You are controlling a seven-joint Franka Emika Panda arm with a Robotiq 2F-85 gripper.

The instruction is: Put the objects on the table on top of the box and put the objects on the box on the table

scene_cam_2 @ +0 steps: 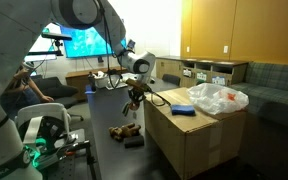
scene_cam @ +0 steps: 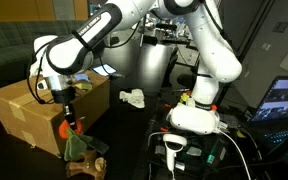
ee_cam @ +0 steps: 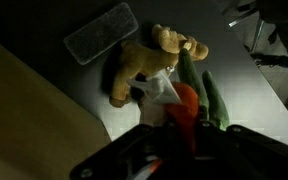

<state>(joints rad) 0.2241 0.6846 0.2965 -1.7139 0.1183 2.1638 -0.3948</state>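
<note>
Tool: my tool (scene_cam: 67,108) is pinched on the carrot toy (ee_cam: 188,104), gripping the orange body with the green leaves dangling.
Where: the toy hangs above the worktop (ee_cam: 84,80), just beside the box (scene_cam: 29,110), not yet on top.
Handling: probably light, soft and floppy; hold the orange body, not the leaves.
Below: brown plush (ee_cam: 149,58), dark flat block (ee_cam: 102,32).
Writing: none readable.

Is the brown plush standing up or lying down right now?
Lying down. In the wrist view the plush sprawls flat on the table; an exterior view shows it as a low lump.
</note>
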